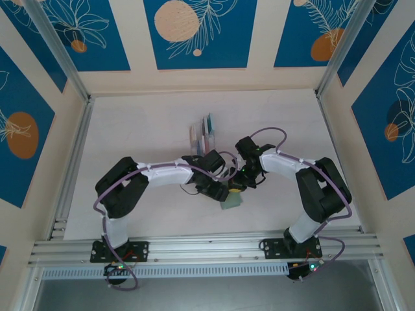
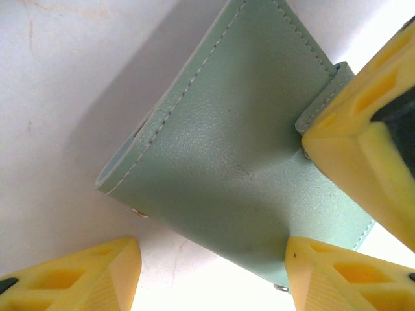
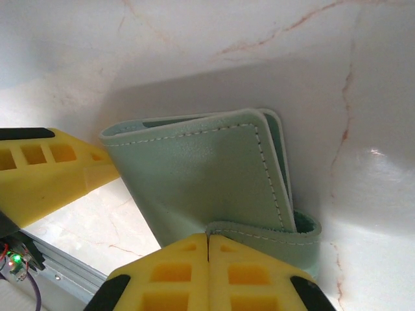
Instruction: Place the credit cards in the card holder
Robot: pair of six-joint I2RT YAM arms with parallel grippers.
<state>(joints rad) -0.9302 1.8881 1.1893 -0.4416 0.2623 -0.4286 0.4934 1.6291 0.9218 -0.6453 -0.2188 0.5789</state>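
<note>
The card holder (image 2: 240,155) lies folded shut on the white table, sage-green cover up, between the two arms (image 1: 231,203). My right gripper (image 3: 208,238) is shut, its tips pinching the end of the holder's snap tab (image 3: 272,234), which curls round the open edge. My left gripper (image 2: 213,251) is open and straddles the holder's near corner; its right finger (image 2: 337,278) touches the holder and the other finger (image 2: 97,278) stands apart over bare table. The credit cards (image 1: 206,133) stand farther back, in teal, blue and pink.
The cards stand in a small clear rack (image 1: 196,134) near the table's middle. Aluminium rails run along the near edge (image 1: 207,246) and up the left side (image 1: 71,168). Patterned walls enclose the table.
</note>
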